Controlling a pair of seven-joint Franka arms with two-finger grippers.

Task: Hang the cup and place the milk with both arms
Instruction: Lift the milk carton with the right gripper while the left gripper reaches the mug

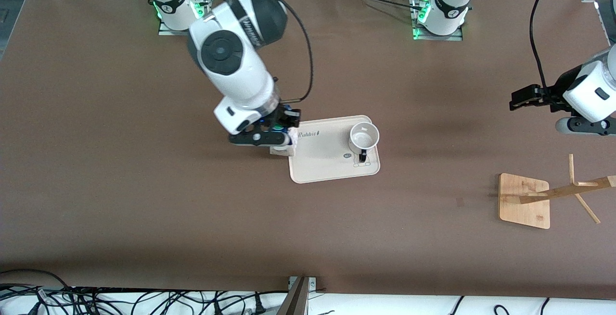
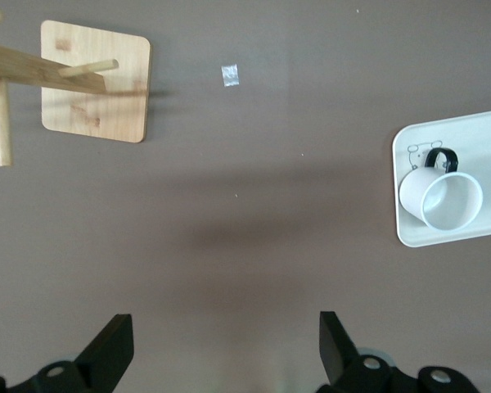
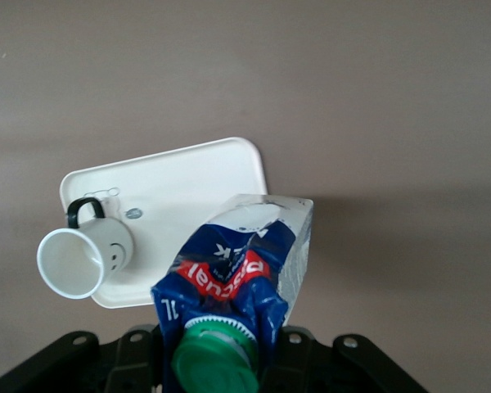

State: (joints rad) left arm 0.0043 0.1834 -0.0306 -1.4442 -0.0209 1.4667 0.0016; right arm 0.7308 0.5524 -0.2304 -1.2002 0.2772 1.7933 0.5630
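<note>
The white cup (image 1: 364, 137) with a black handle stands upright on the cream tray (image 1: 327, 166), at the tray's end toward the left arm. It also shows in the left wrist view (image 2: 442, 199) and in the right wrist view (image 3: 82, 258), smiley face visible. My right gripper (image 1: 275, 137) is shut on the top of the blue and white milk (image 3: 237, 262), green cap up. It holds the carton (image 1: 284, 150) upright at the tray's (image 3: 196, 176) edge toward the right arm. I cannot tell whether the carton touches down. My left gripper (image 1: 517, 99) is open and empty (image 2: 227, 344) over bare table.
A wooden mug rack with a square base (image 1: 524, 200) and slanted pegs stands toward the left arm's end, nearer the front camera than the left gripper; it also shows in the left wrist view (image 2: 94, 82). A small tape mark (image 2: 230, 74) lies beside it.
</note>
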